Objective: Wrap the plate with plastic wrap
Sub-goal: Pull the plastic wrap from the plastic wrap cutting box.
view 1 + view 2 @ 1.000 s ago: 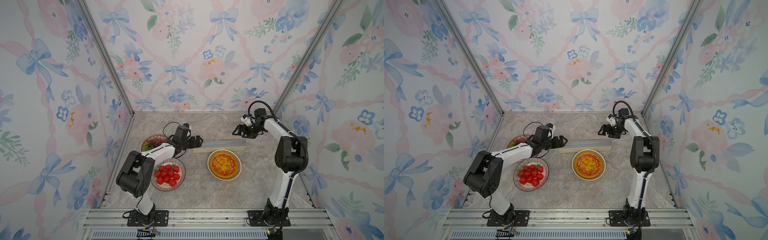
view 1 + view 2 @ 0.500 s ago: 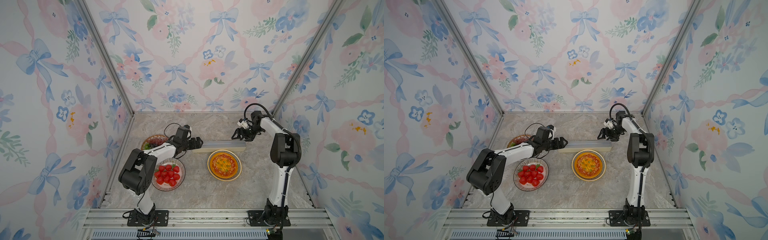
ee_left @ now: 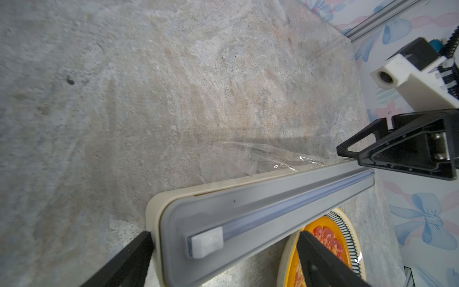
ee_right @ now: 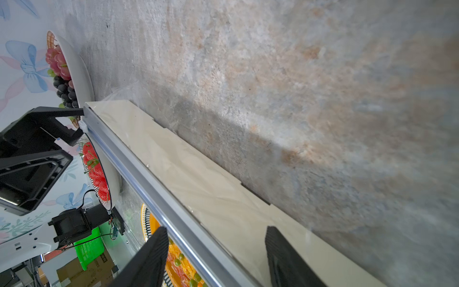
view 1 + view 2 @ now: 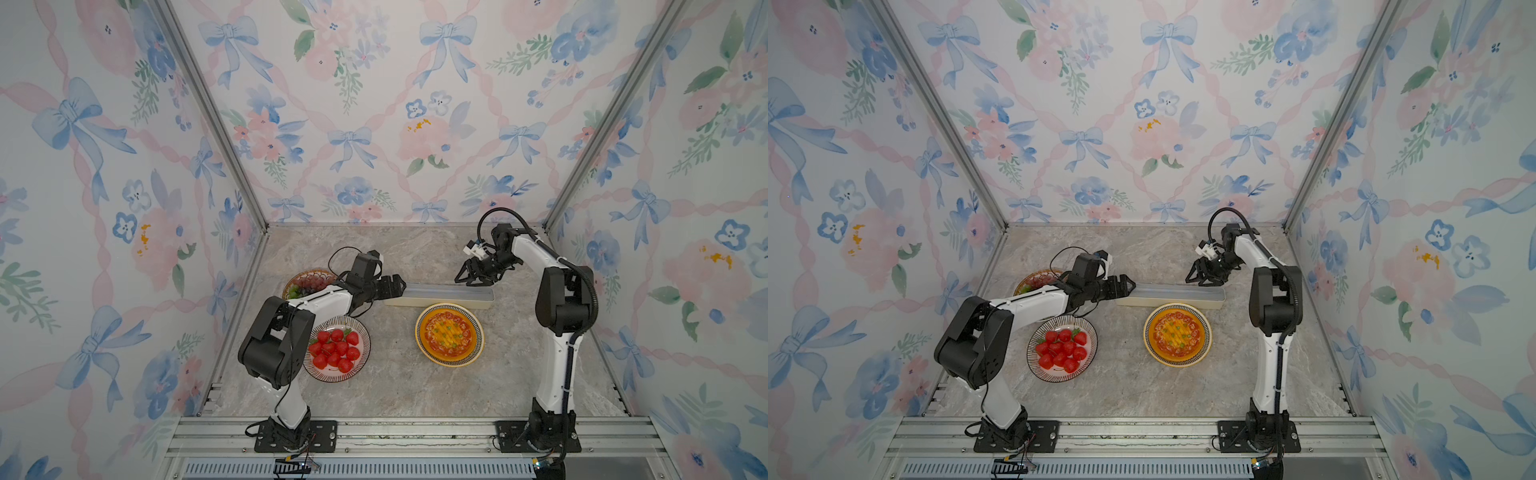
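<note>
**Surface.** Table (image 5: pixel 395 386), grey-beige stone pattern, matt. A metal rail (image 5: pixel 415 432) runs along its near edge.

**Room.** Three walls (image 5: pixel 374 104) papered with blue bows and pink flowers, with metal posts in the corners.

**On the table we list:**
- Box (image 5: pixel 440 294), lying crosswise mid-table.
- Plate (image 5: pixel 450 335), yellow-rimmed with orange food, just in front of the box.
- Strawberry dish (image 5: pixel 336 348).
- Grape dish (image 5: pixel 309 282), partly behind the left arm.

**Plastic wrap** (image 3: pixel 260 154). A clear, creased flap comes out of the box's far side and lies on the table.

**Left gripper** (image 5: pixel 399 286). Fingers (image 3: pixel 134 256) spread wide astride the box's left end, one touching its cream edge, the other clear of it.

**Right gripper** (image 5: pixel 473 282). Fingers apart over the box's right end. We cannot tell whether they touch the wrap.

**Change since a second ago.** The right gripper was clear of the box, toward the back wall, with its jaws wider. It has come to the box's far edge and narrowed. We find the box and plate shifted slightly toward the near edge, the left gripper and fruit dishes unmoved.
</note>
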`<action>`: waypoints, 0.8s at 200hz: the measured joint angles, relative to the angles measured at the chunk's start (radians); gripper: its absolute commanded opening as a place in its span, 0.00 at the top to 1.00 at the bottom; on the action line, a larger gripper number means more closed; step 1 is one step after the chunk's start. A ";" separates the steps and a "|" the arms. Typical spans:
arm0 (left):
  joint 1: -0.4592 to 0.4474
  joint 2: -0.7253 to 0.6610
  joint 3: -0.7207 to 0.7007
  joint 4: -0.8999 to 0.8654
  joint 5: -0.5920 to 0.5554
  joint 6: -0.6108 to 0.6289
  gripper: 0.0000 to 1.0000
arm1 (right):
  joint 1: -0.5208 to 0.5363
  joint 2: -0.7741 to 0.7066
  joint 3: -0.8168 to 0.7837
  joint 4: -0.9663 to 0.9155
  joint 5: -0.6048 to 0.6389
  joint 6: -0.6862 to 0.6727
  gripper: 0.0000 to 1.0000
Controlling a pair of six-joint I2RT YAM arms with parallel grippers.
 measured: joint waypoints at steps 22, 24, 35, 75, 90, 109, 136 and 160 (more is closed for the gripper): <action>0.000 0.000 0.000 0.000 0.000 0.000 0.06 | -0.006 -0.031 -0.013 0.010 -0.034 0.014 0.50; 0.000 0.000 0.000 0.000 0.000 0.000 0.07 | -0.008 -0.035 -0.015 0.011 -0.038 0.016 0.50; 0.000 0.000 0.000 0.000 0.000 0.000 0.07 | -0.014 -0.064 -0.029 0.023 -0.051 0.022 0.51; 0.000 0.000 0.000 0.000 0.000 0.000 0.07 | -0.057 -0.137 -0.054 0.046 -0.030 0.026 0.31; 0.000 0.000 0.000 0.000 0.000 0.000 0.07 | -0.072 -0.132 -0.054 0.044 0.019 0.019 0.27; 0.000 0.000 0.000 0.000 0.000 0.000 0.07 | -0.083 -0.107 -0.051 0.037 0.064 0.008 0.23; 0.000 0.002 0.000 0.000 0.000 0.000 0.08 | -0.084 -0.048 -0.046 0.029 0.087 -0.002 0.20; 0.000 0.007 0.000 0.000 0.000 0.000 0.09 | -0.080 -0.013 -0.046 0.025 0.083 -0.003 0.21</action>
